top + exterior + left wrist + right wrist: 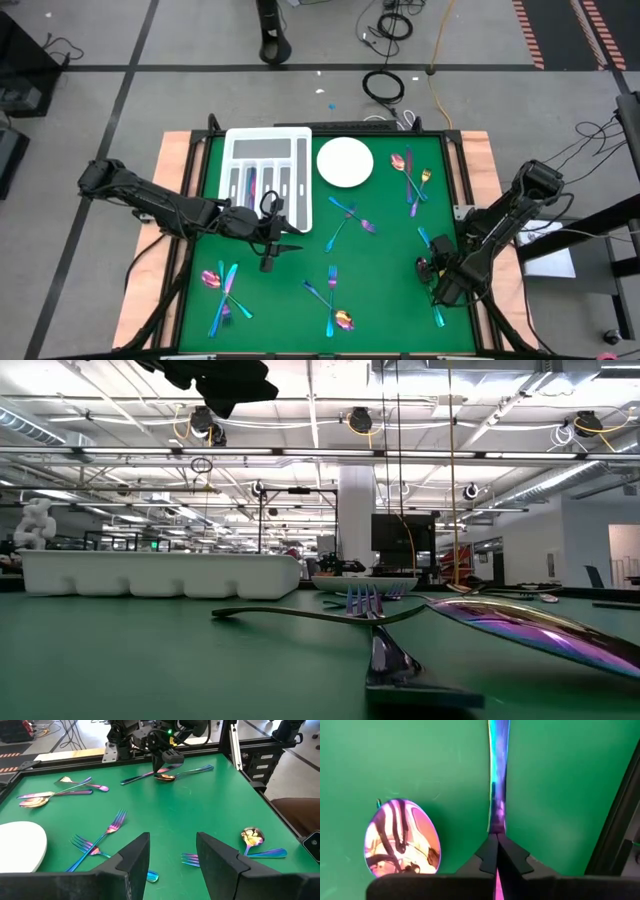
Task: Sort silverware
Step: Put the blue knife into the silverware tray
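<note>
Iridescent silverware lies scattered on the green mat: a cluster at the far right, forks in the middle, pieces near left and near middle. At the near right, my right gripper points down, shut on nothing just above one slim piece. A spoon's bowl lies beside it. My left gripper hangs open above the mat, off the white tray's near right corner, with nothing between its fingers. My right gripper has nothing between its two fingertips, which meet above the slim piece. The fingers come from above, pointing steeply down. The piece runs straight away from the fingertips along the green mat. Whether it is a knife or a handle, I cannot tell.
A round white plate sits at the far edge beside the tray, which holds a coloured piece in one slot. A black frame rail runs close by the right gripper at the table's right edge. A fork and a spoon lie just before the low camera.
</note>
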### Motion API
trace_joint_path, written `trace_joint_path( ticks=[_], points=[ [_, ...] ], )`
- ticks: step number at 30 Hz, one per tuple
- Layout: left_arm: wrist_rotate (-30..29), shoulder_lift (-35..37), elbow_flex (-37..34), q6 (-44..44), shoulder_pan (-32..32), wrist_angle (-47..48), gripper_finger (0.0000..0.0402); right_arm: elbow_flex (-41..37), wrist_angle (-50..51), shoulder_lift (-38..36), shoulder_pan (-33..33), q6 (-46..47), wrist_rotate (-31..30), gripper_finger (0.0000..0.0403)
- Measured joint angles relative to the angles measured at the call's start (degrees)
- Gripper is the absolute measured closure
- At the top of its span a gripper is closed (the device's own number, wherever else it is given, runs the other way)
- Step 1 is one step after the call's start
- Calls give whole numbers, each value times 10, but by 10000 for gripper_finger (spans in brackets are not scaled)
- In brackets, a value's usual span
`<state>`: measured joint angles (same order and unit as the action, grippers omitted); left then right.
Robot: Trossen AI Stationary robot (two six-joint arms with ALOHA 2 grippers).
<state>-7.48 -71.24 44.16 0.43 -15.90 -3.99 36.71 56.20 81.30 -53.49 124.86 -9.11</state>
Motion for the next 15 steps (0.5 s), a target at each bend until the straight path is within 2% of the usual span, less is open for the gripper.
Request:
trace_joint_path(
  ticks=[15],
  points=[
    [2,0,0,0,0,0,237,2,11,-2,0,26,-30,403]
  ],
)
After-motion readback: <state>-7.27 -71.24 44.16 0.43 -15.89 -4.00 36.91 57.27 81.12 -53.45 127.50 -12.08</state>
